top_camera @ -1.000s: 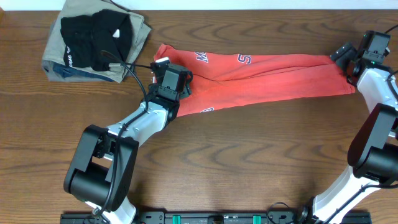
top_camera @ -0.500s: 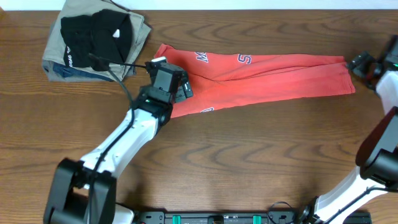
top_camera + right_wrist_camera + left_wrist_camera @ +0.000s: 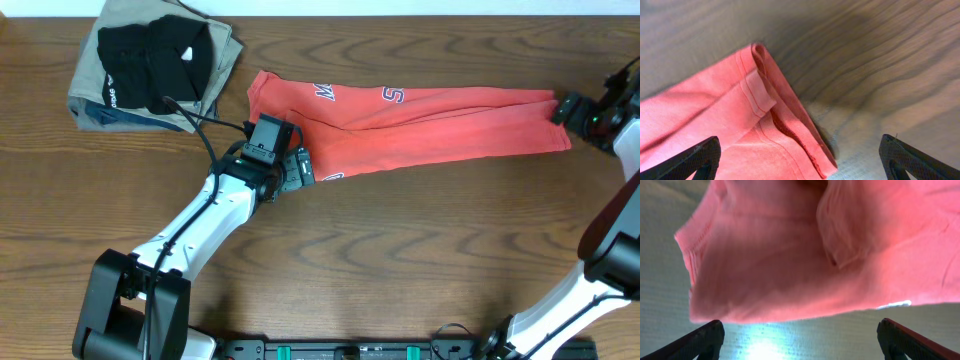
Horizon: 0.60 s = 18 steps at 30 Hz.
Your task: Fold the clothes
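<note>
The coral-red T-shirt (image 3: 420, 125) lies folded into a long band across the back of the table, white lettering showing near its left end. My left gripper (image 3: 298, 168) is open and empty at the band's lower left edge; in the left wrist view the shirt's edge (image 3: 805, 265) lies just beyond the wide-apart fingertips (image 3: 702, 339). My right gripper (image 3: 563, 110) is open and empty at the band's right end; the right wrist view shows the layered hem (image 3: 775, 120) between its fingertips (image 3: 697, 159).
A black garment with a small white tag (image 3: 155, 60) lies on folded khaki and blue-grey garments (image 3: 225, 62) at the back left. The wooden table (image 3: 400, 250) spreads in front of the shirt.
The left gripper let go of the shirt's left part and drew back to its lower edge. The right gripper released the right end and moved a little off to the right.
</note>
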Available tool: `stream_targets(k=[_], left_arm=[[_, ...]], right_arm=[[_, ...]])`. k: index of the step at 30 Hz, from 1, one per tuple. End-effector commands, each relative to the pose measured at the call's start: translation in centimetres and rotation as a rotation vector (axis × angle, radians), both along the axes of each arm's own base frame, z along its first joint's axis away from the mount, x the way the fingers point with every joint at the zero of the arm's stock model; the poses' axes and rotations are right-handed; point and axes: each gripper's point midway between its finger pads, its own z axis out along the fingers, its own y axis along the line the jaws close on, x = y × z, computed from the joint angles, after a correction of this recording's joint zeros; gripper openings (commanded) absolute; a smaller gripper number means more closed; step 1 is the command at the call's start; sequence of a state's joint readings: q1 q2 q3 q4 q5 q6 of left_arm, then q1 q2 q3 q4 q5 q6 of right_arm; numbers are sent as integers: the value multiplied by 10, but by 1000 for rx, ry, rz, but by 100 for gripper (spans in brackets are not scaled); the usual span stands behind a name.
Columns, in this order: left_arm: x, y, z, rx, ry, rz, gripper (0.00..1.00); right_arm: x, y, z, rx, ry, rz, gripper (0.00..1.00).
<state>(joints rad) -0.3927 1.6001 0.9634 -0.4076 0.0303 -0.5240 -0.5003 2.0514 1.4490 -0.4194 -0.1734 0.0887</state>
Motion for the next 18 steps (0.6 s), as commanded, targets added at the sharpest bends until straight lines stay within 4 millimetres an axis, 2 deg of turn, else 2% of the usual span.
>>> stream_targets(k=[1,7,15,18], left_arm=[[-8,-3,-4,-18,46,-6,98],[-13,-1,-7,-9,70,-6,98],[-13,-1,-7,-8,71,-6,98],[-14,0,-7,-7,73,-6,98]], right_arm=[[5,8,-22,23,21,76,99],[1,14,-43,42,58,116,99],[7,32,-43,105,24,188,99],[7,37,-45,106,33,206,90]])
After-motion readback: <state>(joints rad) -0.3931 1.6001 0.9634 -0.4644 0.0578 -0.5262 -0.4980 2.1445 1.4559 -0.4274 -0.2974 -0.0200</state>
